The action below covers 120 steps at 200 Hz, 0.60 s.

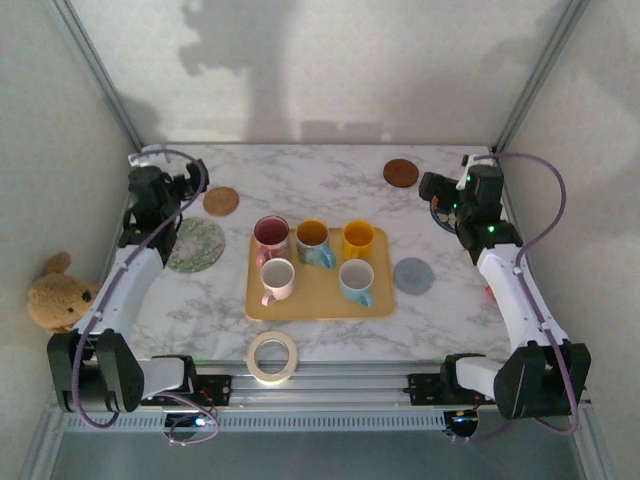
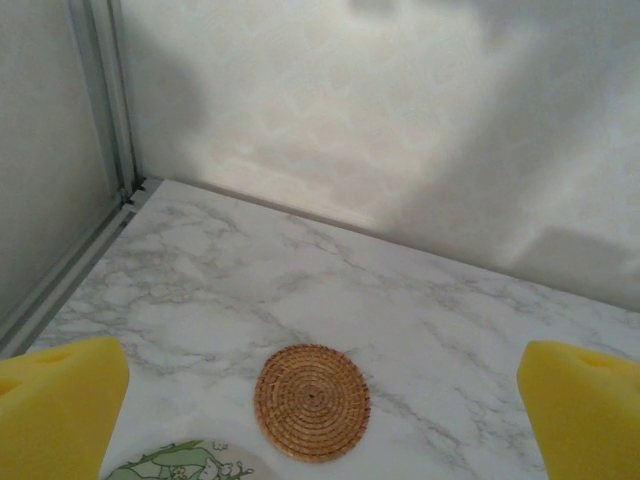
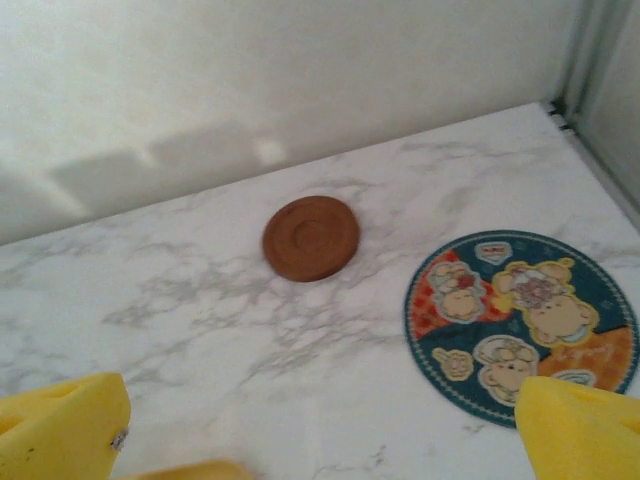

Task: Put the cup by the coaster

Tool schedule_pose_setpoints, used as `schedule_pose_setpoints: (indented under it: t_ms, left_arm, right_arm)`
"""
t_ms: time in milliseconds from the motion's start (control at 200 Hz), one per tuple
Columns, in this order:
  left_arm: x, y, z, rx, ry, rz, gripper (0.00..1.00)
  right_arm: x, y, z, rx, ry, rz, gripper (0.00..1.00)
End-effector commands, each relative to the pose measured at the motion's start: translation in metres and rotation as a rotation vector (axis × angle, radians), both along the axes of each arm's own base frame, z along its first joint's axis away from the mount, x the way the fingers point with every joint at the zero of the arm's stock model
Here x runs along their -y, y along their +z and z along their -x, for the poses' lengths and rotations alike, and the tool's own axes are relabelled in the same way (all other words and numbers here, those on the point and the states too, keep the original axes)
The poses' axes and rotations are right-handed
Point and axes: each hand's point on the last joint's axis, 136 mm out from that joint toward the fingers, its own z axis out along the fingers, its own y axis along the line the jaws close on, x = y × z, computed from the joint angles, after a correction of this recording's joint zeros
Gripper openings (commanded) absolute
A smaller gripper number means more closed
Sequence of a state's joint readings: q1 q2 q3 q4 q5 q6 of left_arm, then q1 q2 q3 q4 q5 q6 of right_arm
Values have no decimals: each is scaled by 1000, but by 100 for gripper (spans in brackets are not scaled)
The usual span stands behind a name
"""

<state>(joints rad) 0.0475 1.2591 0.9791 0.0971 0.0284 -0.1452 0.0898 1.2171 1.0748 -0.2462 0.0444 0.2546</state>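
– Cup choice comes first: we count five ceramic cups standing upright on the flat yellow tray (image 1: pixel 318 300) in the middle of the white marble counter (image 1: pixel 330 180), none of them by a coaster yet. Which do we take?
– We'd judge the pale blue-and-white cup (image 1: pixel 356 281) at the tray's near right corner the easiest. The round grey coaster (image 1: pixel 413 276) lies just beside that edge of the tray.
– And the pincers?
– Both stand wide open and hold nothing. Our right pincer (image 3: pixel 322 430) hovers at the far right by the cartoon-printed round coaster (image 3: pixel 520 320), near the dark brown disc coaster (image 3: pixel 311 238). Our left pincer (image 2: pixel 320 400) faces the woven straw coaster (image 1: pixel 221 201) at the far left. Both are well apart from the cups.
– So how do we do it well?
– We bring the right arm back over the tray and come down from above, one finger inside the rim and one outside, on the side away from the orange cup (image 1: pixel 357 240) behind it. We keep off the handle and lift straight up before moving sideways. Then we set the cup upright on bare counter next to the grey coaster, not on it.
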Motion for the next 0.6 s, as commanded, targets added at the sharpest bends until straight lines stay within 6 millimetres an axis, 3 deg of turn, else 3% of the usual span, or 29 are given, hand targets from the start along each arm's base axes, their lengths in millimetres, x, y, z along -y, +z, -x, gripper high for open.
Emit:
schedule_pose_setpoints:
  t_ms: [0,210,481,596]
  left_arm:
    - [7,-20,-2,-140,-24,64,100]
    - [9,-32,-23,-256,-26,93,97]
    - [11,-72,-55,-367,-40,110,80]
    - [11,-83,-74,-380,-49,99,66]
  right_arm:
    - [-22,-17,19,-170,107,-64,99]
    - [-52,2,20,-214,252,-127,99]
    - [-86,8,21,-240,364,-143,99]
    - [-100,2,18,-253,382,-165,99]
